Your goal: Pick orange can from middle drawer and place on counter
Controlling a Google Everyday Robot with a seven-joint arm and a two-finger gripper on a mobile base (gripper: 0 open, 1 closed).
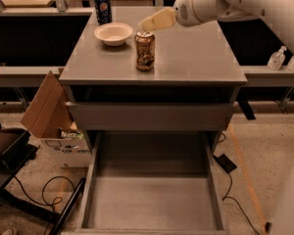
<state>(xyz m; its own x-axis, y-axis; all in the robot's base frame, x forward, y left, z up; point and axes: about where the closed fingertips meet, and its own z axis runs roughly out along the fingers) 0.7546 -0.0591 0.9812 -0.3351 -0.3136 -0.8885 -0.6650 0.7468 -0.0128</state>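
Standing upright on the broad matte grey counter (196, 58), just right of the shallow cream bowl (113, 33), the small orange-brown soda can (145, 51) looks already delivered from the wide grey middle drawer (152, 199) pulled out below, which likely explains why the cream gripper (148, 23) hovers just above it, apart, whether open or closed I cannot tell.

The orange can (145, 51) stands upright on the counter (196, 58). The gripper (148, 23) hangs just above the can, a little to its right (whether it touches the silver top cannot be told), on a white arm (245, 1) that reaches in from the right. Behind the can to its left sits a white bowl (113, 33), and farther back a dark blue can (103, 7). Well below the can, the middle drawer (152, 204) is pulled out, showing its flat grey floor. A cardboard box (46, 106) leans low to the can's left.
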